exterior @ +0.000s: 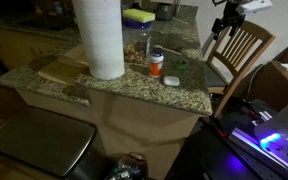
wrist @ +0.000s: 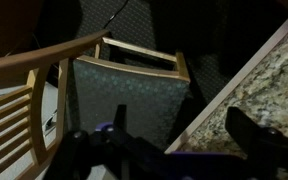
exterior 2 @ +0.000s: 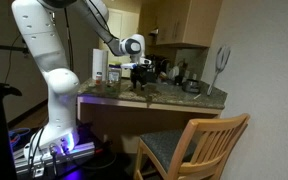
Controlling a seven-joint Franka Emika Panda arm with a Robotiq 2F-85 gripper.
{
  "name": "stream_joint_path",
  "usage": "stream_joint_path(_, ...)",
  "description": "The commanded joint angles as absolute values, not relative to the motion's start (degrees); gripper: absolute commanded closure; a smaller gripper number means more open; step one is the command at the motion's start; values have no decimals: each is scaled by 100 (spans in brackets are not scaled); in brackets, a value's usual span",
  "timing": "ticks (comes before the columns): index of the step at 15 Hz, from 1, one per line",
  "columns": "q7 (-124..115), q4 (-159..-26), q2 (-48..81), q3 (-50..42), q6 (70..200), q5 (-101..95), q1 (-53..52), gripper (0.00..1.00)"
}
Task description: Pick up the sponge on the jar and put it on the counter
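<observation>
The yellow sponge (exterior: 138, 16) lies flat on top of the clear jar (exterior: 137, 40), which stands at the back of the granite counter (exterior: 134, 88) behind the paper towel roll. My gripper (exterior: 224, 22) hangs in the air beyond the counter's end, above the wooden chair and well away from the sponge. In the wrist view my two dark fingers (wrist: 169, 150) are spread wide with nothing between them. Under them are the chair seat (wrist: 124, 95) and the counter's edge (wrist: 254, 90). In an exterior view the gripper (exterior 2: 139, 72) hovers over the counter (exterior 2: 164, 100).
A tall paper towel roll (exterior: 101, 38) stands beside a pale wooden board (exterior: 62, 70). A small white and orange bottle with a dark cap (exterior: 156, 63) and a white lid (exterior: 171, 80) sit near the jar. A wooden chair (exterior: 239, 50) stands by the counter's end.
</observation>
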State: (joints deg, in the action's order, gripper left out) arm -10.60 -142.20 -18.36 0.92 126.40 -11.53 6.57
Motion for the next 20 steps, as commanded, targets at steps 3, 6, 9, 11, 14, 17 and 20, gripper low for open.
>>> stream_joint_path(3,-979,-14163,-1829,60,12654,-1015,519,0)
stream_joint_path(6,-290,-14252,-2316,71,12795,-500,96,0)
stream_joint_path(9,298,-14261,-3023,59,12627,-185,-284,0)
stream_joint_path(11,636,-14303,-3415,66,12661,59,-596,0)
stream_joint_path(14,568,-14182,-3434,165,12714,-2,-643,0)
stream_joint_path(17,526,-14193,-3598,192,12703,4,-702,0)
stream_joint_path(20,975,-14021,-3368,249,12312,-89,-927,0)
